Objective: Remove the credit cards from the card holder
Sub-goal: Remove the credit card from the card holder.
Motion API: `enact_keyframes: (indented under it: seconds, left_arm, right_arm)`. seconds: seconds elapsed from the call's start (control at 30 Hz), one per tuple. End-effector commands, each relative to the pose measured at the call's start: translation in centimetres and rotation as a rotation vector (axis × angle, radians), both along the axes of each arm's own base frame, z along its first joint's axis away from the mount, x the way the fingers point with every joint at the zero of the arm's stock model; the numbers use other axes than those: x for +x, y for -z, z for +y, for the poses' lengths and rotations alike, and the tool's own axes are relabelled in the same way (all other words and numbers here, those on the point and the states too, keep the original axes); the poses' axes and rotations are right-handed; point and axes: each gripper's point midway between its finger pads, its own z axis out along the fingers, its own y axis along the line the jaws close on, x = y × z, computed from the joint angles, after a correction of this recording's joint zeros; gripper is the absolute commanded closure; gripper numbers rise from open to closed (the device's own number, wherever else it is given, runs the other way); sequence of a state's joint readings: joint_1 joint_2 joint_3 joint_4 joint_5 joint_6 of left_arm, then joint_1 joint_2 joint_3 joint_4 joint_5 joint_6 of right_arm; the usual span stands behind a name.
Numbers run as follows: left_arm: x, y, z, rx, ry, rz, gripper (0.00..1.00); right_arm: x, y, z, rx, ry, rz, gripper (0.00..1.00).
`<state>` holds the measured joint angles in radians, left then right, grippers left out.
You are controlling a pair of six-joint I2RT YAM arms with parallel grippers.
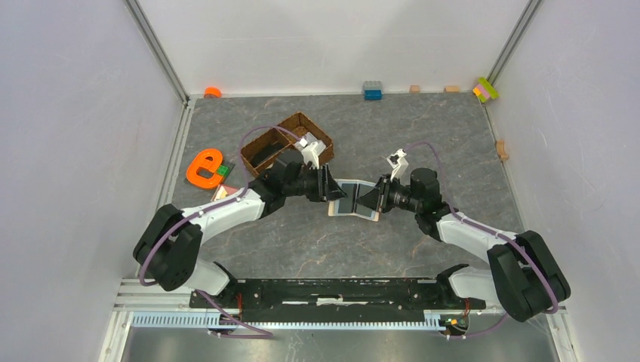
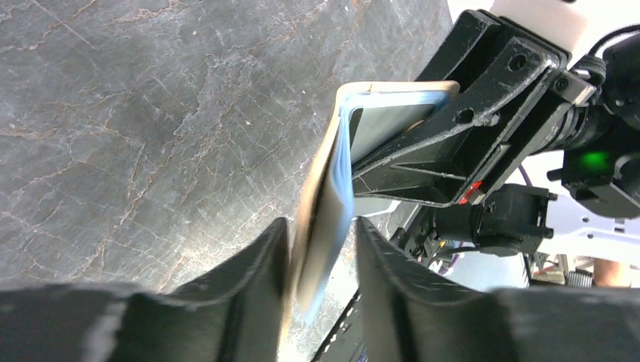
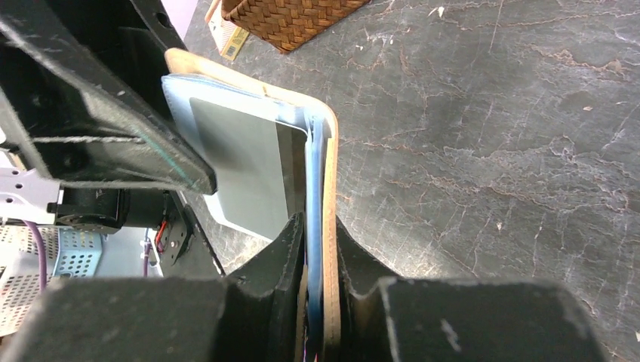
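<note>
Grey marbled tabletop (image 1: pixel 423 143) fills the floor of a white-walled enclosure, and both arms reach in from the near edge to meet at its middle. Between them is the card holder (image 1: pixel 353 199), a beige folding wallet opened at its fold, with one flap toward each arm. The right fingers (image 3: pixel 279 271) are pressed together on their flap, pinching its beige cover and pale blue sleeves edge-on. The left fingers (image 2: pixel 249 294) stand on either side of the opposite flap, close against it. That flap is blurred in the left wrist view, so I cannot tell whether they are gripping it or only bracketing it. Inside the open fold, pale blue sleeves show with a flat grey panel over them, and I cannot tell whether that panel is a card. Behind the left arm sits a brown wicker basket (image 1: pixel 272 132), and an orange letter-shaped toy (image 1: pixel 195 172) lies to its left, well apart from the holder. A blue block (image 1: pixel 372 90) rests against the far wall.
</note>
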<state>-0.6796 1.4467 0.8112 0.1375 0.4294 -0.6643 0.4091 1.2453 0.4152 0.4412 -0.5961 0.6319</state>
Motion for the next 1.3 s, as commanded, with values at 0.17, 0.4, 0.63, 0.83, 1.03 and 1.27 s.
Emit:
enact_keyframes:
  seconds: [0.17,0.4,0.63,0.83,1.03,1.27]
  left_arm:
    - [0.7,-1.2,0.2,-0.152,0.008,0.042,0.86]
    - [0.9,-1.5,0.8,-0.170,-0.016,0.035,0.97]
    - [1.4,-2.3,2.1,-0.201,-0.079,0.009,0.98]
    - [1.7,-3.2,4.4,-0.214,-0.203,-0.061,0.98]
    - [1.6,-4.1,5.1,-0.228,-0.235,-0.086,0.98]
    - [1.3,-4.2,4.8,-0.251,-0.220,-0.072,0.98]
  right_arm:
    - [0.5,-3.0,0.5,0.067,-0.040,-0.082,0.88]
    - [1.0,-2.8,-0.1,0.040,-0.006,-0.081,0.57]
    - [2.2,-3.5,-2.3,-0.048,0.114,-0.145,0.42]
    - [3.1,-4.7,-4.9,-0.112,0.266,-0.202,0.28]
    - [2.6,-7.7,-6.3,-0.076,0.341,-0.322,0.23]
    - [0.2,-10.1,-3.6,0.062,0.164,-0.362,0.31]
